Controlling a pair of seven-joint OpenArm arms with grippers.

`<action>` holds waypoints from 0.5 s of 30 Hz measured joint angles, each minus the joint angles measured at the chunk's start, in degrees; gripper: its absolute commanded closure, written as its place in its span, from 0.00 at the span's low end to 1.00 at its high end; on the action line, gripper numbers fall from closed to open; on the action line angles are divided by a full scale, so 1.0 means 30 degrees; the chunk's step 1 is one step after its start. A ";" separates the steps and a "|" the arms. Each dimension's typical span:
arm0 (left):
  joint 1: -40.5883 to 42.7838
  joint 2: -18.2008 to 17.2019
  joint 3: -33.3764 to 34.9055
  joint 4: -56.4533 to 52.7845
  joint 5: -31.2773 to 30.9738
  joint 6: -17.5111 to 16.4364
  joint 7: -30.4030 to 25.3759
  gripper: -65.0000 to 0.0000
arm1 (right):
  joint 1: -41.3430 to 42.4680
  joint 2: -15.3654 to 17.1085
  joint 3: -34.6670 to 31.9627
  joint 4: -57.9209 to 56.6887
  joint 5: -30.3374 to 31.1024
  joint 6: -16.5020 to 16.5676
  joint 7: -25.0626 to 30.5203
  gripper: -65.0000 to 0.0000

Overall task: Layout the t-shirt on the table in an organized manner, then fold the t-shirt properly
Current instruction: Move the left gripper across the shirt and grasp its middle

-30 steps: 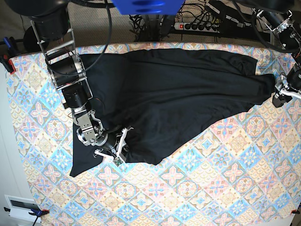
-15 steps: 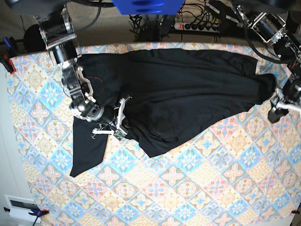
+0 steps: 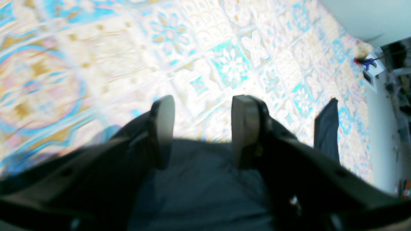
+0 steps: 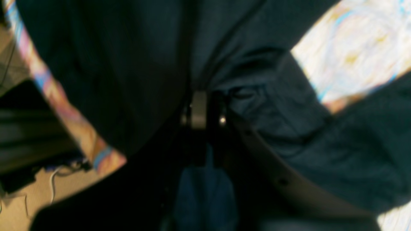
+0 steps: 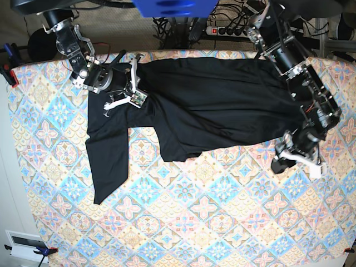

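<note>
The black t-shirt (image 5: 222, 105) lies across the far half of the patterned table (image 5: 222, 222), with one long sleeve (image 5: 108, 161) trailing down at the left. My right gripper (image 5: 131, 83) is near the far left corner and is shut on a bunched fold of the t-shirt (image 4: 289, 144); its closed tips (image 4: 205, 109) are pressed together in the cloth. My left gripper (image 5: 289, 160) is at the shirt's right end, held up over the table. Its jaws (image 3: 204, 128) stand wide apart, with black fabric (image 3: 199, 186) lying under the finger bases and tablecloth (image 3: 224, 48) beyond.
A power strip (image 5: 233, 30) and cables lie behind the table's far edge. Red clamps (image 5: 8, 73) grip the left corner. A white box (image 5: 22, 243) sits on the floor at the front left. The sleeve end (image 3: 326, 128) shows far off in the left wrist view.
My right gripper has carried its fold of shirt from the left middle up to the far left corner. My left gripper has moved nearer and inward, and the shirt's right end has stayed about where it was.
</note>
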 measured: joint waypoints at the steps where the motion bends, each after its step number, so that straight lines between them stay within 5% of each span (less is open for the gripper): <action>1: -0.0284 0.0364 0.0415 -0.0109 0.0408 0.0000 -0.0240 0.57 | -0.0321 0.0073 0.0517 0.0044 -0.0015 -0.0007 0.0000 1.00; 8: -0.1647 0.2120 0.3905 -0.4721 0.2681 0.0007 -0.2594 0.57 | -0.2280 0.0073 0.3548 0.0131 -0.0029 -0.0080 0.0058 1.00; 15: -0.2586 0.2506 0.7752 -0.9362 0.2674 0.0000 -0.4379 0.56 | -0.2375 0.0117 0.4138 0.0087 -0.0029 -0.0073 0.0058 1.00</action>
